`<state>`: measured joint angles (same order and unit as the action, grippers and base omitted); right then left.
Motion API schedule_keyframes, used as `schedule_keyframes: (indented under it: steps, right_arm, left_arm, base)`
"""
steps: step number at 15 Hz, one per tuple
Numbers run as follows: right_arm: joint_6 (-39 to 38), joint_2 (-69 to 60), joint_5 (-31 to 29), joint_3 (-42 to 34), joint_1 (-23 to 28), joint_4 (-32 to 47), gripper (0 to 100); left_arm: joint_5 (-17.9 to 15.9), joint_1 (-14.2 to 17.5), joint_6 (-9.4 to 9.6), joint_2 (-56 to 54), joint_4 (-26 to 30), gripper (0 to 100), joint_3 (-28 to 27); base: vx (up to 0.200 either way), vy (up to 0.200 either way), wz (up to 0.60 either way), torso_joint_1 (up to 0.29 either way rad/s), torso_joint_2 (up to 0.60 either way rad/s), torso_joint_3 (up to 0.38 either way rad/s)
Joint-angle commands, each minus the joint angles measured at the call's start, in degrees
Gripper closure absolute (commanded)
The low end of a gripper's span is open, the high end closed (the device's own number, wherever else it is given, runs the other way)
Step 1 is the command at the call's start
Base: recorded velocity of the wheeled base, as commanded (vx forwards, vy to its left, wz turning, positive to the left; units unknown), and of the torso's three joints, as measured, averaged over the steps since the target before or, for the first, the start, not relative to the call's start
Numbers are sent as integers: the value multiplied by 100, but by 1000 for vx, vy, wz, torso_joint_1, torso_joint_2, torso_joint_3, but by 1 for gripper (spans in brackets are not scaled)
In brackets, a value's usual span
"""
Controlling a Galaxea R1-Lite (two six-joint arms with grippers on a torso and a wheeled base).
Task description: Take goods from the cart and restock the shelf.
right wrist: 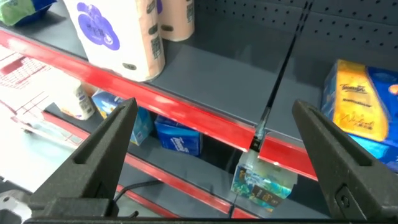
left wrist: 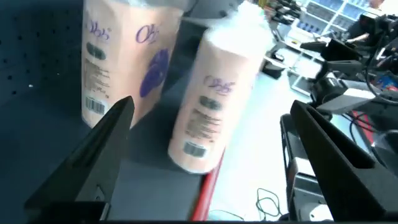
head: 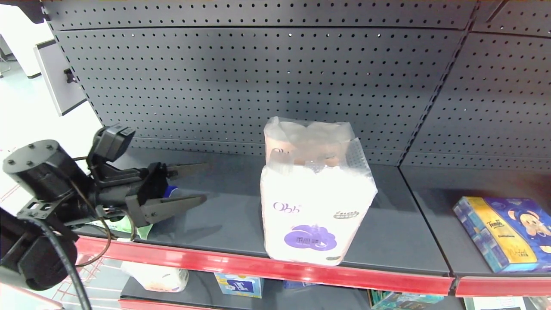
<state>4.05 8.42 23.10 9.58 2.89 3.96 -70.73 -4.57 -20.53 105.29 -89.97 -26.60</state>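
Left pincer [head: 205, 181] hangs over the left end of the shelf [head: 232, 215], its two fingers spread wide with nothing between them, tips aimed along the shelf at the tissue goods. And there they are: the white tissue pack [head: 316, 215] with purple print stands upright at the front, right against the red edge strip [head: 258, 262]. The peach tissue pack [head: 308, 142] stands directly behind it, with a gap between them, close to the pegboard back wall [head: 258, 86]. Both packs sit well apart from the left pincer, off to its right, with bare shelf between. In the left wrist view they line up ahead, in the gap between the fingers.

Over to the right pincer [right wrist: 214, 106]: also open, gripping nothing, held out in front of the shelf. The white pack is off to one side of it, and the blue-and-yellow tissue box [head: 503, 232] lies flat in the neighbouring bay. More boxed goods [head: 239, 284] sit on the lower shelf.
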Motion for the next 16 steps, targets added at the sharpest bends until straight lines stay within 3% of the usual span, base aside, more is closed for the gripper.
schedule_keyframes:
  steps: [1, 3, 4, 5, 6, 7, 9, 10, 11, 12, 13, 14, 16]
  right_arm:
    - [8, -25, -78, 61, 1, -1, 0]
    - [35, -16, -86, 105, 10, 8, 0]
    - [44, 10, -104, 140, 36, 8, 0]
    - [79, 45, -104, 176, 194, 8, 0]
    - [114, 45, -104, 158, 291, 8, 0]
    - [114, 28, -113, 97, 353, 8, 0]
    - [131, 72, -148, 79, 564, 8, 0]
    - [193, 247, -148, 149, 660, -9, 0]
    - [281, 529, -157, 404, 748, -1, 0]
    - [298, 863, -157, 641, 845, -1, 0]
    - [342, 1197, -166, 835, 933, -9, 0]
    - [536, 1803, -227, 1090, 1038, -9, 0]
    - [870, 2497, -412, 1142, 977, -71, 0]
  left_arm:
    - [130, 387, -4, -553, -3, 0, 181]
    - [921, 396, 5, -756, -3, 0, 217]
    - [1149, 387, 5, -791, -3, 0, 234]
    - [1712, 343, 23, -791, -3, 0, 428]
    - [1993, 334, 111, -800, -3, 0, 639]
    - [2177, 343, 278, -870, -3, 0, 867]
    - [2898, 352, 796, -1204, -3, 0, 1561]
    - [3461, 352, 1200, -1257, 67, 0, 1825]
    - [4340, 343, 1482, -1257, 93, 0, 1966]
    - [4999, 308, 1508, -1265, 93, 0, 1983]
    - [5377, 273, 1534, -1274, 93, 0, 1992]
    - [5807, 264, 1701, -1441, 102, 0, 2062]
    - [6379, 273, 1736, -1520, 137, 0, 2221]
  base:
    - [0, 0, 0, 0, 0, 0]
    - [0, 0, 0, 0, 0, 0]
    - [0, 0, 0, 0, 0, 0]
    - [0, 0, 0, 0, 0, 0]
    - [0, 0, 0, 0, 0, 0]
    - [0, 0, 0, 0, 0, 0]
    - [0, 0, 0, 0, 0, 0]
    - [0, 0, 0, 0, 0, 0]
    - [0, 0, 0, 0, 0, 0]
    - [0, 0, 0, 0, 0, 0]
    - [0, 0, 0, 0, 0, 0]
    - [0, 0, 0, 0, 0, 0]
    - [0, 0, 0, 0, 0, 0]
